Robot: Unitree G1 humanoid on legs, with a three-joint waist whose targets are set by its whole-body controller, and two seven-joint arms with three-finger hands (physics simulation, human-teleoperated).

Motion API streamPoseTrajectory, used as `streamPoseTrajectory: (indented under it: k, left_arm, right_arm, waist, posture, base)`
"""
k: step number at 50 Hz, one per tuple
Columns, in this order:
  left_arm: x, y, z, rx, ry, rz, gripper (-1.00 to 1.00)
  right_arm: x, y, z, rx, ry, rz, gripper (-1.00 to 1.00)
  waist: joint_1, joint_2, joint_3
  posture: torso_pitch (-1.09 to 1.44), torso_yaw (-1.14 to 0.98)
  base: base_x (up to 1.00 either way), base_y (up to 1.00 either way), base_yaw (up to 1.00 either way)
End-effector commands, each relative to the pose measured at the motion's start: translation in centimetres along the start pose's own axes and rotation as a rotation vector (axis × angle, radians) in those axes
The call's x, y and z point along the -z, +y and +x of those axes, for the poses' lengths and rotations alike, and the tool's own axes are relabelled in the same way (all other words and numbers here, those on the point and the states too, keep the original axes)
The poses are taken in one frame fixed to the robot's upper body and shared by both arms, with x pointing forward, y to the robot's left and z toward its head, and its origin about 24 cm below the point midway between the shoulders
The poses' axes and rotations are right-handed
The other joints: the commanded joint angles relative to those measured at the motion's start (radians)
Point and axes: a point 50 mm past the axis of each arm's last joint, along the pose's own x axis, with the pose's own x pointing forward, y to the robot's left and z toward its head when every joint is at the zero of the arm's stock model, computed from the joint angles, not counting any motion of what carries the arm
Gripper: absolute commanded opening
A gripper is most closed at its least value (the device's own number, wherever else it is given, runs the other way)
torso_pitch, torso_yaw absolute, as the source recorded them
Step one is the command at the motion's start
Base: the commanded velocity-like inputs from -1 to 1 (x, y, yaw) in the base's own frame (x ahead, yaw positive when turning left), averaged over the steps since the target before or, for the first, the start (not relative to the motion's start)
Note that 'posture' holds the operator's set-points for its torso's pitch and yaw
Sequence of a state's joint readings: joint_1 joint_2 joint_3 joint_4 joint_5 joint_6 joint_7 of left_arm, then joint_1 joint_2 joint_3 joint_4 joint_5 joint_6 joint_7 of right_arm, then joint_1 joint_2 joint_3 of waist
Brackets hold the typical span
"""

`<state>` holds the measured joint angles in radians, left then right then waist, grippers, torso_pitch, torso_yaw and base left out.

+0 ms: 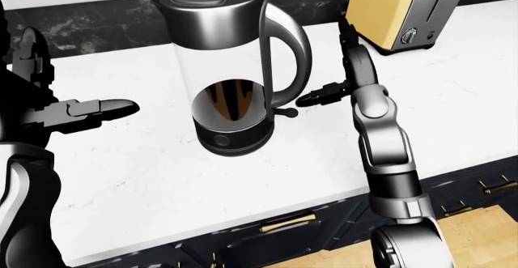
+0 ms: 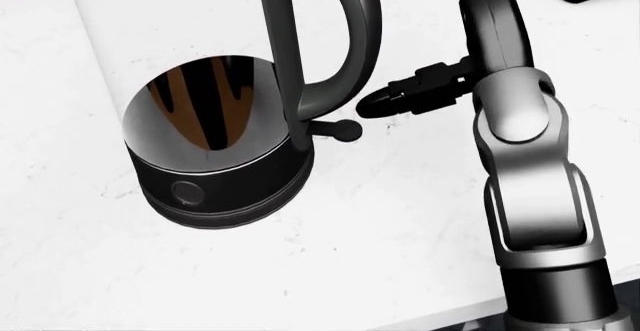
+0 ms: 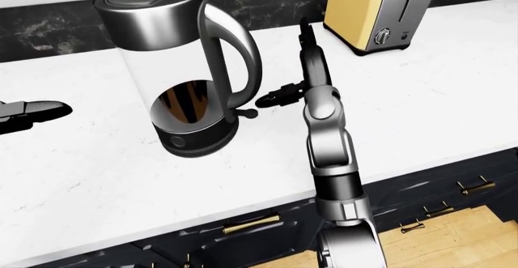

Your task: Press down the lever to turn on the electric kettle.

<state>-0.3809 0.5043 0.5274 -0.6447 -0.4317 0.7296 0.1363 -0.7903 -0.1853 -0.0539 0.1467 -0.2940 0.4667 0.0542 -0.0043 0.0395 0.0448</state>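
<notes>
The electric kettle [image 1: 231, 67] stands upright on the white counter [image 1: 146, 183], with a glass body, dark base and silver handle. Its lever [image 2: 345, 129], a short black stem with a round knob, sticks out to the right at the foot of the handle. My right hand [image 1: 330, 90] is open just right of the kettle. One dark fingertip [image 2: 372, 106] sits a little above and right of the knob, apart from it. My left hand [image 1: 97, 109] is open and empty, hovering left of the kettle.
A yellow and silver toaster [image 1: 405, 10] stands at the top right of the counter against the dark backsplash. Dark drawers with brass handles [image 1: 287, 222] run below the counter edge. Wood floor [image 1: 478, 237] shows at the bottom right.
</notes>
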Motion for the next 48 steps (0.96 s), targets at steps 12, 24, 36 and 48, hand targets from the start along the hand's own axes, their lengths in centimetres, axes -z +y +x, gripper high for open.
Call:
streamPoseTrajectory:
  k: [12,24,36,48]
  left_arm:
    - [-1.4,0.1,0.0,-0.005,-0.075,0.006,1.00]
    - [-1.4,0.2,-0.1,-0.008,-0.075,0.007,1.00]
    - [-1.4,0.4,-0.1,-0.010,-0.076,0.006,1.00]
    - [-1.4,0.4,-0.2,-0.010,-0.076,0.007,1.00]
  right_arm:
    - [-2.8,0.2,-0.4,-0.027,-0.110,-0.072,1.00]
    - [-3.7,1.3,-0.3,-0.044,-0.121,-0.056,1.00]
    - [-3.4,2.2,-0.9,-0.082,-0.121,-0.091,1.00]
    - [-3.2,2.2,-1.1,-0.095,-0.131,-0.127,1.00]
  waist:
    - [-0.002,0.005,-0.027]
    - [-0.003,0.010,-0.026]
    - [-0.004,0.012,-0.026]
    - [-0.004,0.013,-0.028]
  posture:
    - [0.00,0.00]
    - [0.00,0.00]
    - [0.00,0.00]
    - [0.00,0.00]
  base:
    - [0.00,0.00,0.00]
    - [0.00,0.00,0.00]
    - [0.00,0.00,0.00]
    - [0.00,0.00,0.00]
